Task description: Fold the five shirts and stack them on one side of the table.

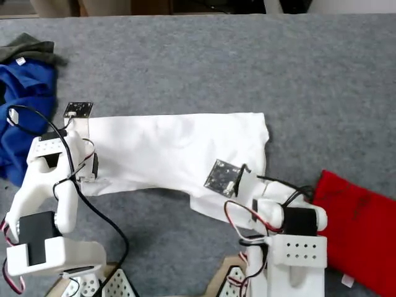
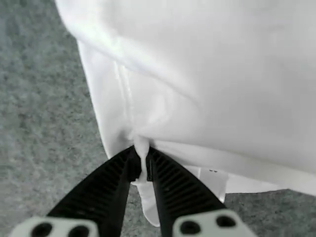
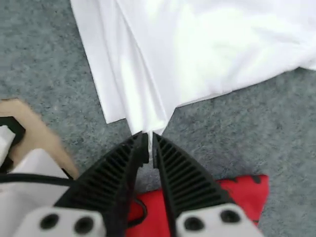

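In the middle of the grey table (image 1: 260,62) a white shirt (image 1: 173,148) lies spread out, an arm at each end. The left claw (image 2: 141,165) is clamped tight on a pinch of cloth at the shirt's left edge, with a little fold squeezed up between its ribbed fingers (image 2: 116,177). The right claw (image 3: 149,145) is closed to a sliver on the shirt's near right corner, where the folded hem runs down into its tips. A red shirt (image 1: 359,223) lies just beside that arm. A blue shirt (image 1: 25,105) is heaped at the left edge, and a dark one (image 1: 28,46) lies behind it.
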Controlling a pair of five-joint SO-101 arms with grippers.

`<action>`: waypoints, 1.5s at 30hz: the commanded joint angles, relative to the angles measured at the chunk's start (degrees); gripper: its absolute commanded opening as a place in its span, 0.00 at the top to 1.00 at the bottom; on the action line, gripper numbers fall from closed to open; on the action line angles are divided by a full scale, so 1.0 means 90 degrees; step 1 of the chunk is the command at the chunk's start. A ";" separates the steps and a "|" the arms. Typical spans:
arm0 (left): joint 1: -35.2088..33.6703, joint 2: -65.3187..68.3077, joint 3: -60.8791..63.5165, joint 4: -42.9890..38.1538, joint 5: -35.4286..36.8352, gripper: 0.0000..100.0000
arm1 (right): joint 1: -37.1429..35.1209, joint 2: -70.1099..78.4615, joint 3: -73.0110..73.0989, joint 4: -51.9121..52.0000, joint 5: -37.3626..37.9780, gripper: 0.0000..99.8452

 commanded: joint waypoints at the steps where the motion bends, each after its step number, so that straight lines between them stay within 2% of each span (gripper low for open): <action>1: 0.0107 -0.0073 0.0000 0.0293 -0.0352 0.98 | -0.0239 -0.0063 -0.0054 0.0039 0.0020 0.98; 3: 0.0156 -0.0073 -0.0049 0.0674 -0.0996 0.94 | -0.0259 -0.0063 -0.0054 0.0039 0.0049 0.92; 6: -0.0068 -0.0073 -0.0215 0.0791 -0.0733 0.86 | -0.0337 -0.0063 -0.0054 0.0068 0.0059 0.82; 9: -0.0361 -0.0073 -0.0615 0.1211 -0.0518 0.79 | -0.0317 -0.0063 -0.0063 0.0059 0.0205 0.80; 12: -0.0459 -0.0073 -0.1211 0.2139 -0.0537 0.74 | -0.0298 -0.0063 -0.0269 0.0098 0.0283 0.80; 16: -0.0498 -0.0083 -0.2374 0.3292 -0.0742 0.74 | -0.0288 0.0015 -0.0923 0.0039 0.0215 0.81; 22: -0.0947 -0.0073 -0.4698 0.4093 -0.0283 0.74 | -0.0288 0.0210 -0.1460 -0.0498 -0.0088 1.00; 25: -0.0957 -0.0044 -0.5421 0.4288 -0.0166 0.80 | -0.0190 0.0855 -0.1675 -0.0791 -0.0381 0.98; 28: -0.0723 -0.0015 -0.5568 0.4083 0.0215 0.88 | -0.0015 0.1910 -0.2193 -0.1377 -0.0791 0.99; 33: 0.0010 0.0425 -0.4786 0.2735 0.1026 0.98 | 0.0015 0.4430 -0.3658 -0.2032 -0.1651 0.99; 39: 0.0293 0.1324 -0.4308 0.1661 0.1836 0.98 | -0.0142 0.6589 -0.5563 -0.2032 -0.2344 0.99; 42: 0.0283 0.1900 -0.4317 0.1231 0.1924 0.98 | -0.0386 0.7429 -0.6002 -0.2051 -0.2735 0.99; 45: 0.0283 0.2623 -0.4376 0.0850 0.1895 0.98 | -0.0581 0.8249 -0.6403 -0.2120 -0.3614 1.00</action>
